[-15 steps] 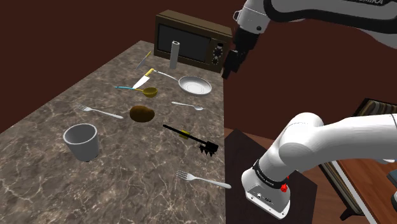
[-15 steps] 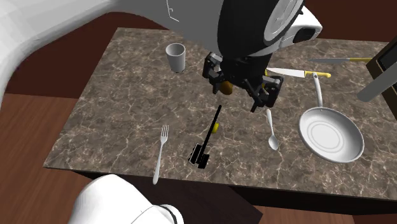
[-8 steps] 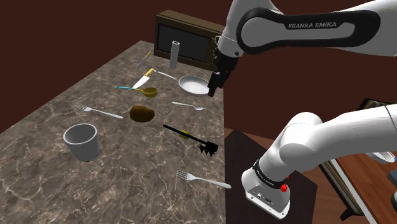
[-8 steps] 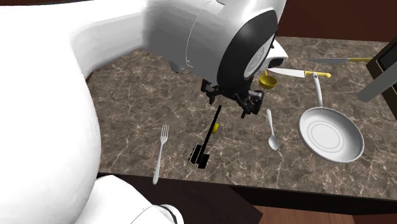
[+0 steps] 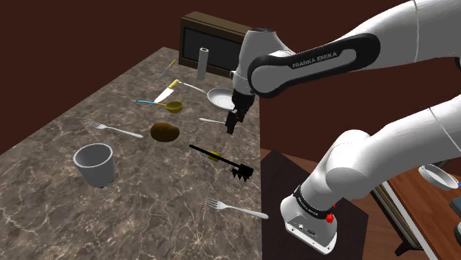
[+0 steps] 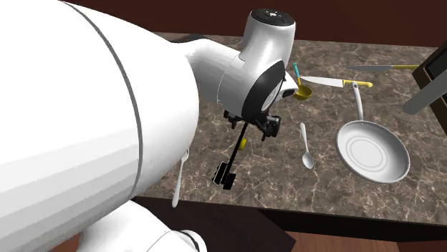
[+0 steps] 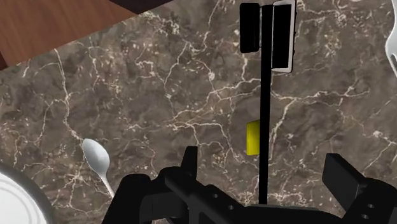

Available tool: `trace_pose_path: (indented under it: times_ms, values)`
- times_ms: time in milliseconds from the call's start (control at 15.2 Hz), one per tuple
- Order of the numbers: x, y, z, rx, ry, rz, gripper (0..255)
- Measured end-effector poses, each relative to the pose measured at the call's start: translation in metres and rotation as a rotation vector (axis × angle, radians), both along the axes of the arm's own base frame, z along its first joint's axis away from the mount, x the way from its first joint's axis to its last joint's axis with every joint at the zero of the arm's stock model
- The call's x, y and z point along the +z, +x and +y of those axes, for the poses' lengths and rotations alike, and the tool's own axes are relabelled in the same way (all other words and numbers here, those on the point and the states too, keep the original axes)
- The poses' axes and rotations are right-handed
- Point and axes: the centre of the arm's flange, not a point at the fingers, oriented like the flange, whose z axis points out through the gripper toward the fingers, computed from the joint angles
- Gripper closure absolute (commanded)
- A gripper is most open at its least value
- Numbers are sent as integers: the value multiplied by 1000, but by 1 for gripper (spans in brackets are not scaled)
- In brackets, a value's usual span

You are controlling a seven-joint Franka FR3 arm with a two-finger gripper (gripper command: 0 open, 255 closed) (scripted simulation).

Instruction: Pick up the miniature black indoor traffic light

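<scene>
Tool (image 5: 233, 122) hovering at shoulder view's centre, open wide, gripping nothing, fingers straddling traffic light (image 5: 215, 156) lying on tabletop (image 5: 148, 185).

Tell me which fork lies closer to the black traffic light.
The fork lying just beyond the traffic light's boxy end. The other fork lies farther off, next to the white cup.

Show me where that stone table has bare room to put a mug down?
The widest bare patch of table lies between the cup, the traffic light and the near fork. The end by the microwave is crowded: pan, knife and spoon lie close together.
</scene>
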Motion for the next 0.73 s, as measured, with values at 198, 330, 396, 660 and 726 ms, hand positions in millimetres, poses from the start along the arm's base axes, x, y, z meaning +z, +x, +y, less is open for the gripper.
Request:
trace_pose_path:
  times_ms: [198,330,396,660,726]
  values:
    - [-37,9,7,22,-4,14,0]
    - [-64,16,15,36,-6,25,0]
    - [-75,18,20,44,-7,29,0]
    - [-124,26,32,73,-12,49,0]
    - [-132,28,34,76,-12,51,0]
